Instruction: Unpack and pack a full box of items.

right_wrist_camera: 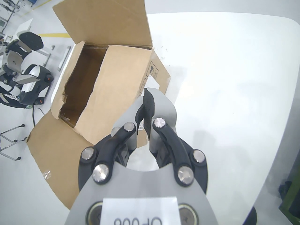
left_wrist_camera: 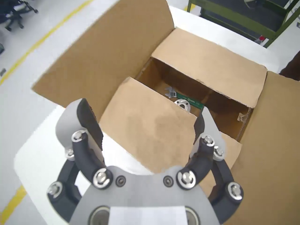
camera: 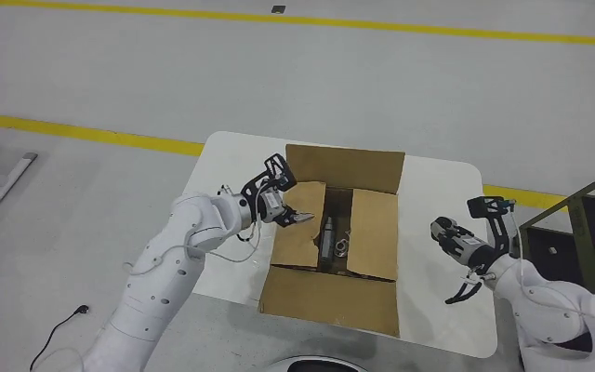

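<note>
The cardboard box (camera: 325, 299) stands in the middle of the white table (camera: 437, 186) with its flaps open. Inside lie a wrench (left_wrist_camera: 170, 92) with a green handle and a round metal flange (left_wrist_camera: 182, 104); the top view shows metal parts (camera: 327, 240) in the gap between the inner flaps. My left gripper (camera: 296, 197) hovers open at the box's left side, and its fingers (left_wrist_camera: 89, 118) straddle the left inner flap (left_wrist_camera: 150, 127) without touching it. My right gripper (camera: 442, 231) is shut and empty over bare table to the right of the box (right_wrist_camera: 117, 83).
A green metal rack (camera: 569, 216) stands just past the table's right edge. Yellow lines (camera: 102, 135) cross the floor behind the table. Bare table lies right of the box. Equipment on wheels (right_wrist_camera: 25, 76) sits on the floor beyond the box.
</note>
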Available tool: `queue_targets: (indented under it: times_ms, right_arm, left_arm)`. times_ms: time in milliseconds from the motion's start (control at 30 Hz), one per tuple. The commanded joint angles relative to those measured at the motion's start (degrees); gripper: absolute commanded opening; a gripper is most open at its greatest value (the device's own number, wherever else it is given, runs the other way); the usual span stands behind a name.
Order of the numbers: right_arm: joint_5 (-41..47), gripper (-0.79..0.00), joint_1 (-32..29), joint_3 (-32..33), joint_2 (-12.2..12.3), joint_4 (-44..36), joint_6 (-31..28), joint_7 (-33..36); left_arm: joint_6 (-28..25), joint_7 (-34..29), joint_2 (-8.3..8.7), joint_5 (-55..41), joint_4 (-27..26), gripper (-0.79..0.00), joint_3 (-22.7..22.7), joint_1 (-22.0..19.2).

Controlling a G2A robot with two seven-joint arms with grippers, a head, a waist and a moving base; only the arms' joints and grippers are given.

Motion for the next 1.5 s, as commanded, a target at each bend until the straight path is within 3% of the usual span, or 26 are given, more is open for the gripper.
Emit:
queue_targets:
  times_ms: [0, 467, 633, 733, 867, 1133, 1467]
  right_arm:
    - [0.34, -0.785, 0.97, -0.68, 0.07, 0.76, -0.29, 0.01]
    - [1.37, -0.785, 7.74, -7.73, 0.42, 4.36, -0.56, 1.28]
    - [1.67, -0.785, 9.4, -9.7, 0.47, 5.96, -0.67, 0.74]
    - [2.27, -0.785, 9.8, -10.39, 0.5, 6.87, -0.71, 0.14]
    - [2.51, -0.785, 10.05, -11.09, 0.58, 7.77, -1.01, -0.38]
    - [3.29, -0.785, 10.4, -11.64, 0.82, 8.85, -1.13, -0.73]
    - [3.17, -0.785, 11.83, -13.4, 1.06, 8.57, 0.08, 0.15]
  left_arm:
    - [-0.41, 2.84, 0.72, 2.06, -2.15, 0.0, -3.06, 1.53]
    - [-0.06, 3.65, 0.86, 2.53, -2.76, 0.0, -3.7, 1.98]
    - [-8.72, 7.03, 2.01, 6.69, -4.42, 0.0, -5.61, 2.75]
    - [-18.03, 8.37, 3.19, 9.51, -6.07, 0.0, -7.83, 3.64]
    - [-18.41, 9.46, 6.05, 12.5, -11.99, 0.0, -5.37, 6.53]
    - [-18.41, 11.98, 15.11, 9.64, -15.83, 0.0, -2.11, 9.29]
    - [-18.41, 12.15, 15.4, 9.42, -15.9, 0.0, -2.11, 9.32]
